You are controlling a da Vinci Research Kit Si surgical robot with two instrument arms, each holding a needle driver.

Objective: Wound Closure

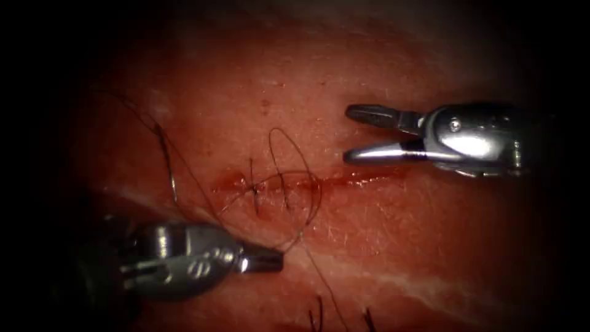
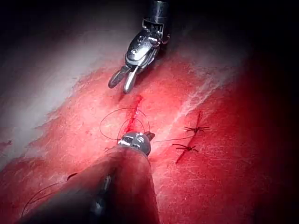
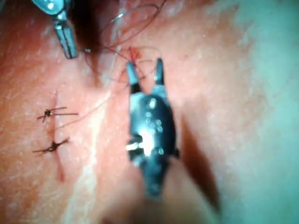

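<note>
My left tool (image 1: 270, 259), a small silver wristed needle driver on a dark shaft, sits nearest the endoscope, low and to the left of the cut, with its two jaws pressed together on the thin dark thread (image 1: 299, 235) just below the wound; in my left wrist view the same tool (image 2: 148, 136) rests at the near end of the cut. From that grip the thread rises into a loose open loop (image 1: 310, 184) lying over the pink-red slab of pork tissue (image 1: 381, 246) and crossing the cut, while another strand trails down toward the lower edge. The cut (image 1: 344, 179) is a narrow horizontal slit, wet with red fluid (image 1: 236, 180), and a dark knotted stitch (image 1: 254, 189) with short upright ends crosses it near its left end. More dark thread (image 1: 165, 150) wanders over the tissue further left. I cannot make out the curved needle anywhere, so I cannot tell where it lies. Farthest away, just above the right part of the cut, my right tool (image 1: 345, 134), a shiny silver needle driver, hovers with its jaws spread apart and holding nothing. My right wrist view shows two finished knotted stitches (image 3: 50, 113) well off to one side of this tool (image 3: 145, 67)
</note>
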